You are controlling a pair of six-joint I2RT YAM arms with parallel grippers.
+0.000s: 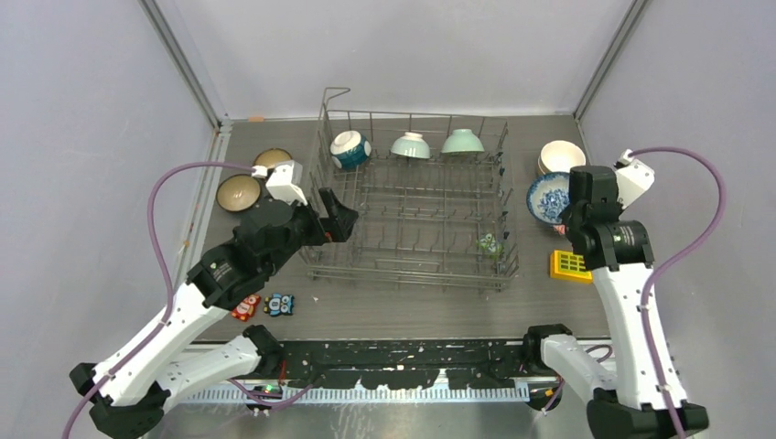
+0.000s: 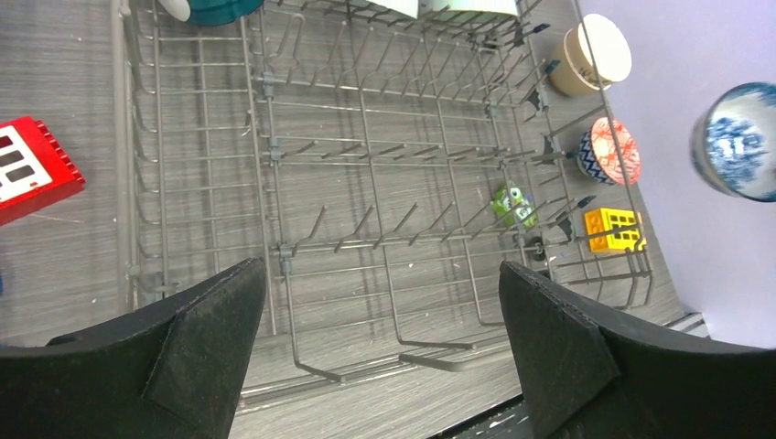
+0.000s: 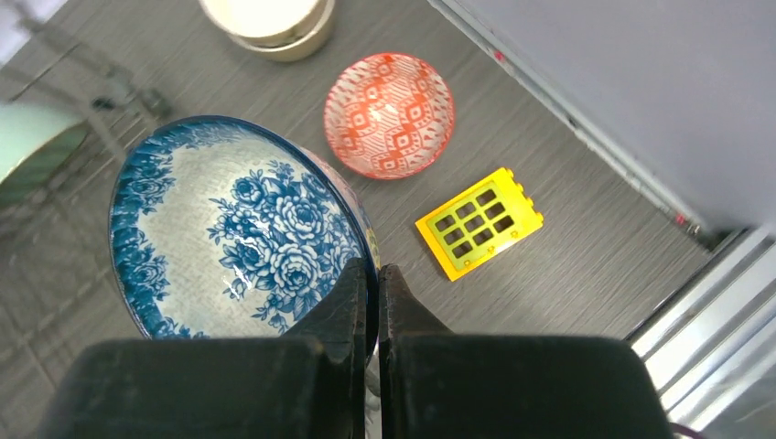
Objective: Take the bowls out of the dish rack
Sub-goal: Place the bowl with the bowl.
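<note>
Three bowls (image 1: 411, 144) stand in the far row of your dish rack (image 1: 407, 273). Your right gripper (image 3: 376, 274) is clenched on the rim of a blue floral bowl (image 3: 229, 229), to the right of the rack and near a red patterned bowl (image 3: 389, 114). Your left gripper (image 2: 382, 274) is spread wide above the left part of the rack.

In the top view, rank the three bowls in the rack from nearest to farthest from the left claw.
1. Teal bowl, far-left corner of the rack, closest to the left claw.
2. Whitish bowl, middle of the far row.
3. Mint green bowl, far row's right end.
</note>
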